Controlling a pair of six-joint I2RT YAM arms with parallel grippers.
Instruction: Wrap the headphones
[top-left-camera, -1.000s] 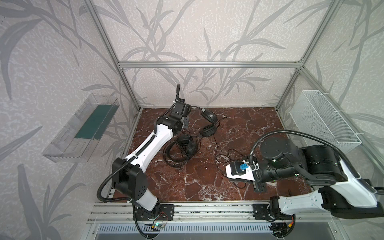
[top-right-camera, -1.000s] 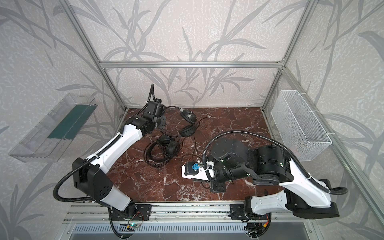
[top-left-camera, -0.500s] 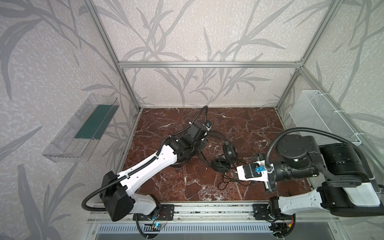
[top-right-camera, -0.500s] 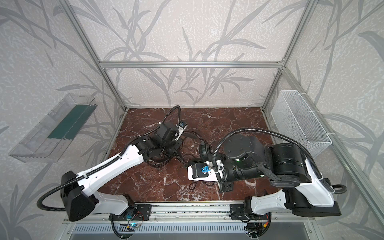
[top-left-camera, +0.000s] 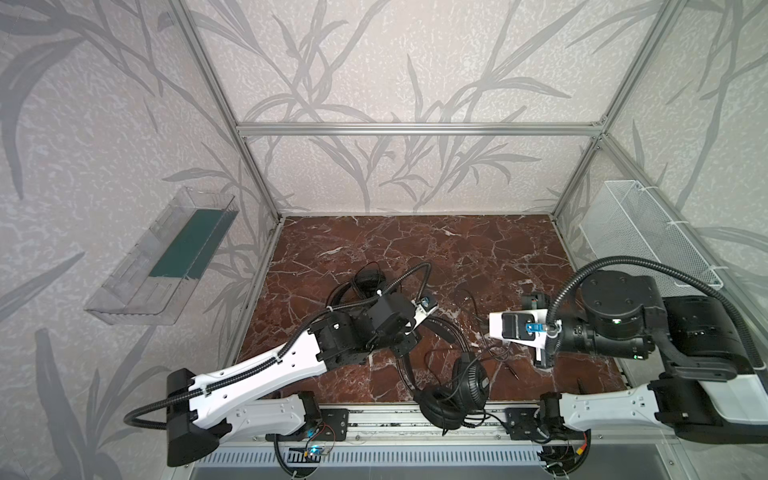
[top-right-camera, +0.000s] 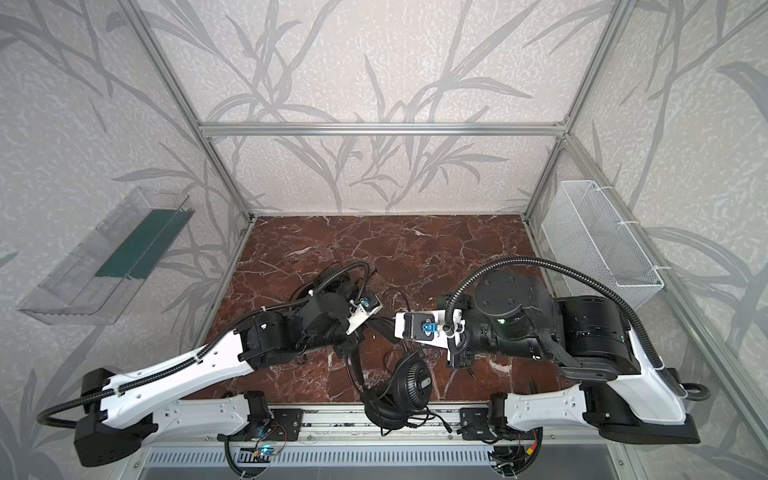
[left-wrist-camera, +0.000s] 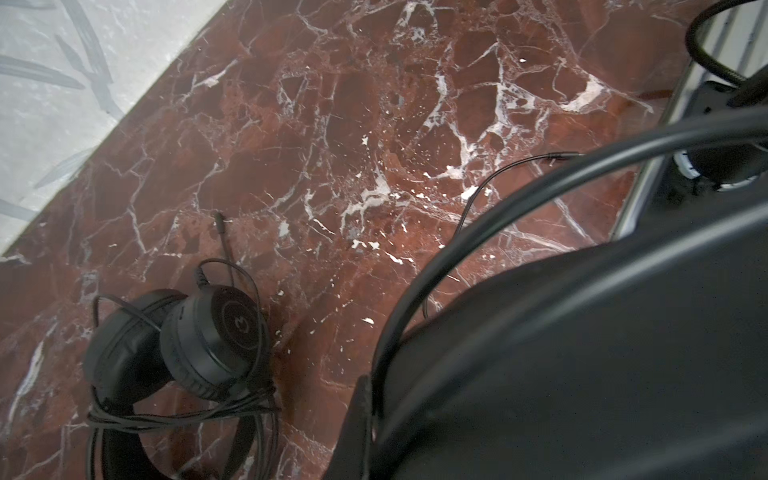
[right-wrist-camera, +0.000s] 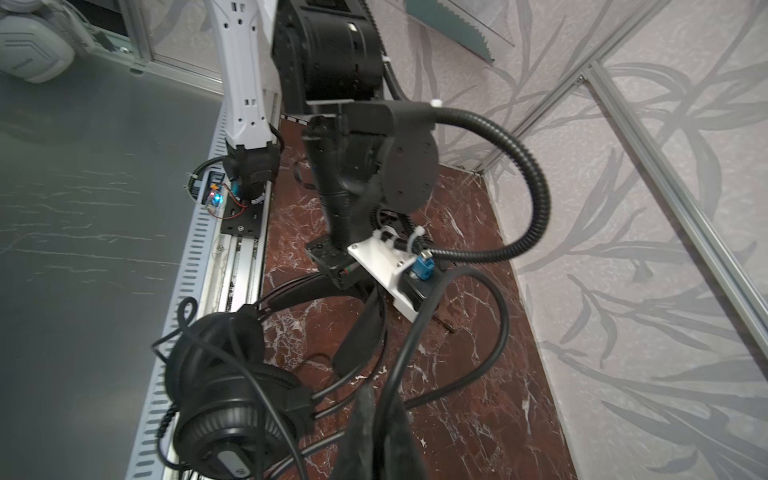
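One of the headphones (top-left-camera: 469, 382) rests at the table's front edge, its earcups (right-wrist-camera: 224, 399) partly over the rail. Its headband rises to my left gripper (top-left-camera: 405, 347), which is shut on it; in the left wrist view the padded band (left-wrist-camera: 582, 353) fills the near side. My right gripper (right-wrist-camera: 380, 419) is shut on that headset's black cable (right-wrist-camera: 432, 299), which loops up from the jaws; in a top view this gripper (top-left-camera: 540, 359) hovers right of the earcups. The second headset (left-wrist-camera: 208, 336), with cable coiled round it, lies behind the left gripper (top-left-camera: 368, 277).
Loose thin cable and a plug (top-left-camera: 513, 371) lie on the marble table (top-left-camera: 415, 241) between the grippers. An aluminium rail (top-left-camera: 374, 419) with both arm bases runs along the front. A clear bin (top-left-camera: 166, 257) hangs on the left wall and a white mesh basket (top-left-camera: 648, 237) on the right wall.
My left arm swung from the back left to the middle, bringing the headset forward to the front edge. The right gripper drew back to the right with the cable.
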